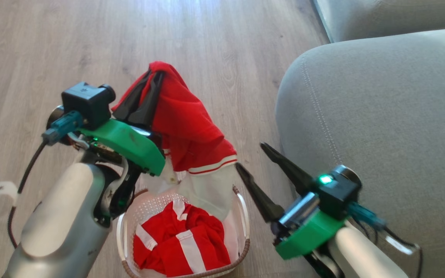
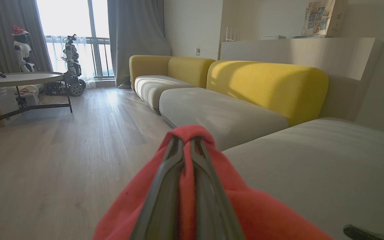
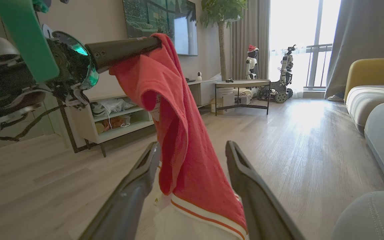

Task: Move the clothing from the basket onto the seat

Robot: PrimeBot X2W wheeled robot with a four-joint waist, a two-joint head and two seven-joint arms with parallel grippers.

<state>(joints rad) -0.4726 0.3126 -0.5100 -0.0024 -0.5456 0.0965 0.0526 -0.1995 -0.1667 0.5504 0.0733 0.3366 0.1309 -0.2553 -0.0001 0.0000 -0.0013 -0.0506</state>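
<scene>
My left gripper (image 1: 156, 77) is shut on a red jersey (image 1: 185, 123) with a white striped hem and white sleeve. It holds the jersey up above the basket (image 1: 243, 216), the lower white part still hanging into it. In the left wrist view the red cloth (image 2: 245, 213) wraps the closed fingers (image 2: 178, 166). A second red garment with white stripes (image 1: 184, 239) lies in the basket. My right gripper (image 1: 250, 155) is open beside the hanging jersey (image 3: 185, 140), its fingers short of the cloth with nothing between them. The grey seat (image 1: 381, 116) is to the right.
Pale wood floor (image 1: 72, 46) surrounds the basket. Farther along stand more grey cushions with yellow backs (image 2: 268, 83). A round table (image 2: 18, 78) and two parked robots stand by the window. A white shelf unit (image 3: 118, 116) lines the wall.
</scene>
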